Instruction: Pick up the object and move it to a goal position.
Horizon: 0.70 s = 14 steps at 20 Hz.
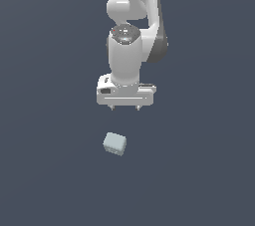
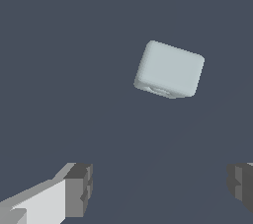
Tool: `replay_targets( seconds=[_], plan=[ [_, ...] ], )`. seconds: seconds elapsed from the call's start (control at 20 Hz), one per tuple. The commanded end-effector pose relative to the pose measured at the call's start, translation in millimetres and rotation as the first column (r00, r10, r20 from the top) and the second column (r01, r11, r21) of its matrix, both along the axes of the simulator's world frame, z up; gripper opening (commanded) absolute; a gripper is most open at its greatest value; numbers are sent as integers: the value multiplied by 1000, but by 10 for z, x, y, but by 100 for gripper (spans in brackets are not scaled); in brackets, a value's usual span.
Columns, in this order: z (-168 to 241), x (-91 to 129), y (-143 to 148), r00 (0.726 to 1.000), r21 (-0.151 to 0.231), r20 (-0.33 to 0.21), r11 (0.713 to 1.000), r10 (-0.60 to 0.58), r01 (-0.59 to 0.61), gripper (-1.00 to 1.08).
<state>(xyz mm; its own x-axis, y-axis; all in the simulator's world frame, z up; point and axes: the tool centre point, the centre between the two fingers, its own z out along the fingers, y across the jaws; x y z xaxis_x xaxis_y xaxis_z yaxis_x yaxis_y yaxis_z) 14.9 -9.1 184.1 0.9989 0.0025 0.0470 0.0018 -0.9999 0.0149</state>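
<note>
Clearly the block (image 1: 115, 143) lies apart from the spread-fingered gripper (image 1: 125, 107).

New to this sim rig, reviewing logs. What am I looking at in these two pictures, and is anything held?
Both are simulator renders of one moment. The exterior view shows a white, jointed Franka Panda robot arm reaching down over a plain dark grey-blue surface. At its end is the white two-fingered gripper, open and holding nothing. The only thing lying on the surface is a small pale grey-blue block with rounded edges, apart from the gripper and not between its fingers. The wrist view comes from a camera on the arm's wrist, looking past the dark grey fingertips at the same block.
</note>
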Motion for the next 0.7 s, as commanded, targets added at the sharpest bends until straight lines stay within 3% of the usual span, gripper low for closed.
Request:
replay_targets(
  seconds=[0.0,0.65],
  plan=[
    [0,0,0,1000,0,0,1000,0,0,100],
    [115,78,251,997,-19,31,998,67,-66,100]
  ],
)
